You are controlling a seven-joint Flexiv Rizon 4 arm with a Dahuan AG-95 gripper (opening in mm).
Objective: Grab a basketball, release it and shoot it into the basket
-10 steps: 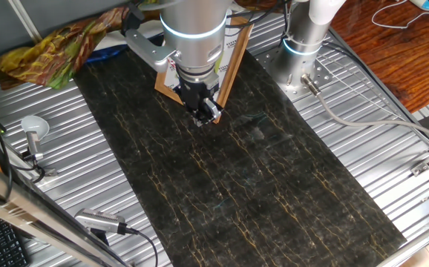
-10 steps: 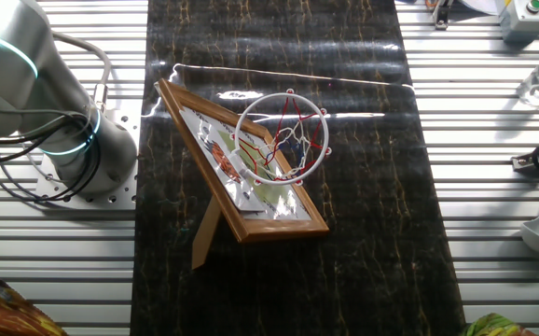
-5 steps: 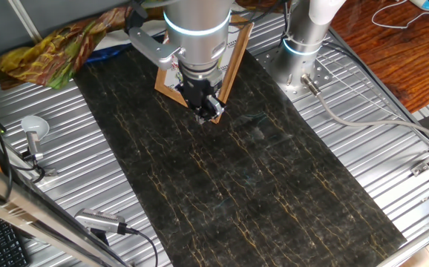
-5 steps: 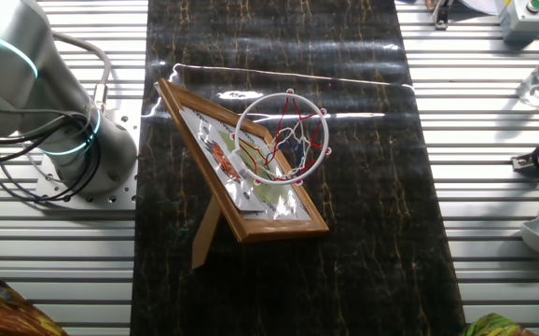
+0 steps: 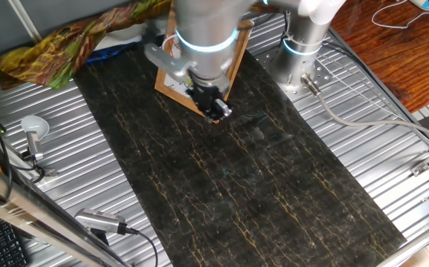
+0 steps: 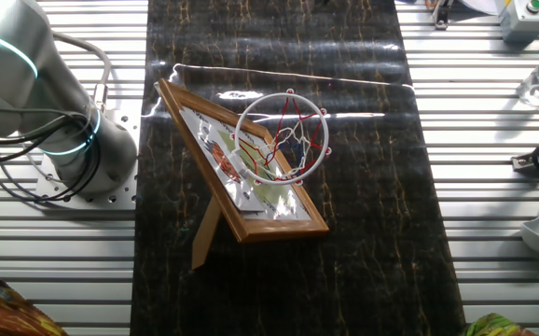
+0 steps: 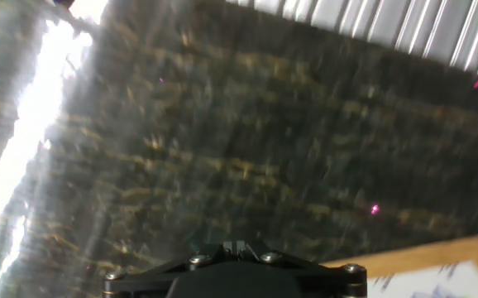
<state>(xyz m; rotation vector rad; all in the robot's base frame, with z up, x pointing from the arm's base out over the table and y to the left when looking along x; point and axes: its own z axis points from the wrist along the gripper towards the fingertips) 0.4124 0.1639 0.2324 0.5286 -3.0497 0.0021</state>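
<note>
My gripper (image 5: 217,111) hangs over the dark mat, just in front of the lower corner of the wood-framed backboard (image 5: 233,55). Its dark fingers look close together, but motion blur hides whether they hold anything. The basketball does not show plainly in any view. The other fixed view shows the white hoop (image 6: 282,135) with its red and white net, fixed to the tilted backboard (image 6: 251,191); the gripper is almost entirely out of that view. The hand view is blurred and shows only the gripper's black body (image 7: 235,277), the mat, a backboard corner (image 7: 437,263) and part of the ribbed metal table.
The dark marbled mat (image 5: 259,193) lies on a ribbed metal table (image 5: 59,148). The arm's base (image 5: 303,52) stands behind the backboard at the right. A coloured cloth (image 5: 59,48) lies at the back left, and cables and small fixtures sit along the left edge (image 5: 33,137).
The arm has swung and turned, and the gripper has shifted a little to the right in front of the backboard. The hoop and backboard have not moved.
</note>
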